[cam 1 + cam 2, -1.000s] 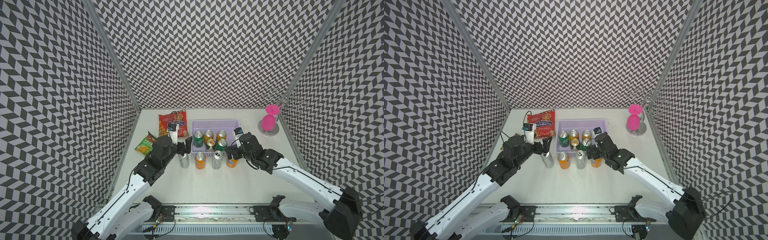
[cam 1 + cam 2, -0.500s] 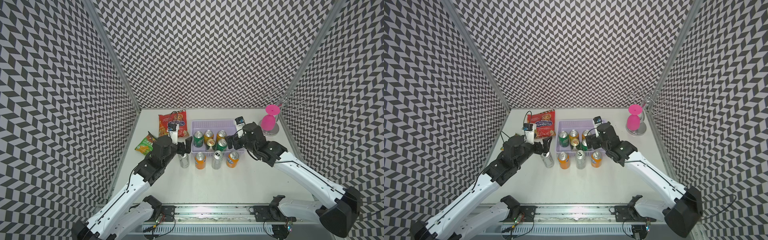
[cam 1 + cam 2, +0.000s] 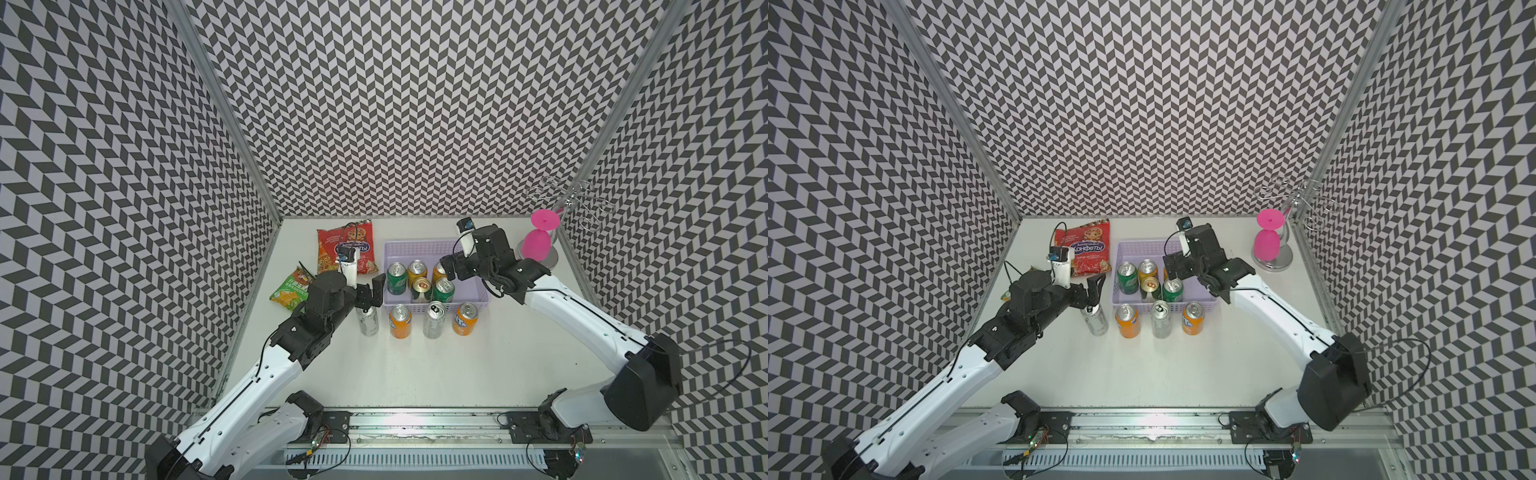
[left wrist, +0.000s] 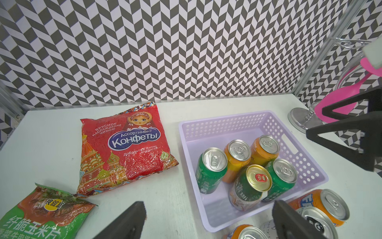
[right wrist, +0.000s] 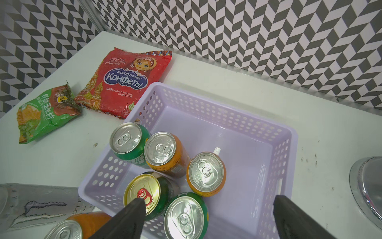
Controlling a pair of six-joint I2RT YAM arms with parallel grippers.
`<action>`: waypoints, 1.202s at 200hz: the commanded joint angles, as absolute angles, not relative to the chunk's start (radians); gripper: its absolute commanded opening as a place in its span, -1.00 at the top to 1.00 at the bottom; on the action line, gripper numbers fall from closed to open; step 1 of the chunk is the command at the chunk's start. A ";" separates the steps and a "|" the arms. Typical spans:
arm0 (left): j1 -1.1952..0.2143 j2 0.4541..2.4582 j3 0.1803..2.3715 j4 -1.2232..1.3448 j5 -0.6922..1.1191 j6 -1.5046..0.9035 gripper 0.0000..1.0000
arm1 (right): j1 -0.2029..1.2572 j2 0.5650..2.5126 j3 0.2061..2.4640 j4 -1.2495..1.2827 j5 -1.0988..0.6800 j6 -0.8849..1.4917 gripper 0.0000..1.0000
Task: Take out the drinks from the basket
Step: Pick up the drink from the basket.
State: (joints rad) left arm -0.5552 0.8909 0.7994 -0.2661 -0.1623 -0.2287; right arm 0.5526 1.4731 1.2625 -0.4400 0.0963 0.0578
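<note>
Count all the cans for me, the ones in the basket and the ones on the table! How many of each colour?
Orange cans: 4
Green cans: 2
Silver cans: 2
Gold-topped dark green can: 1
Total: 9

I see cans (image 4: pixel 214 158) of shiny smooth metal, a basket (image 4: pixel 225 124) of matt perforated plastic, a glossy crinkled snack bag (image 4: pixel 124 149) and a smooth matt table (image 4: pixel 47 134).

Five cans (image 3: pixel 420 287) are standing in the basket (image 3: pixel 419 249), four other cans (image 3: pixel 433 319) lining up just before it; snack bags (image 3: pixel 347 251) are lying left, a goblet (image 3: pixel 538 243) perhaps hanging right.
</note>
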 commanded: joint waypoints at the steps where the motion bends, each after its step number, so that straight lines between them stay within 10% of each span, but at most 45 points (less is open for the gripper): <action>1: -0.548 0.893 0.819 -0.272 -0.151 -0.222 -0.99 | 0.545 1.524 1.318 -0.393 0.067 0.042 -0.99; 240: -0.549 0.873 0.795 -0.263 -0.155 -0.232 -0.99 | 0.514 1.916 1.500 -0.609 0.082 0.051 -0.82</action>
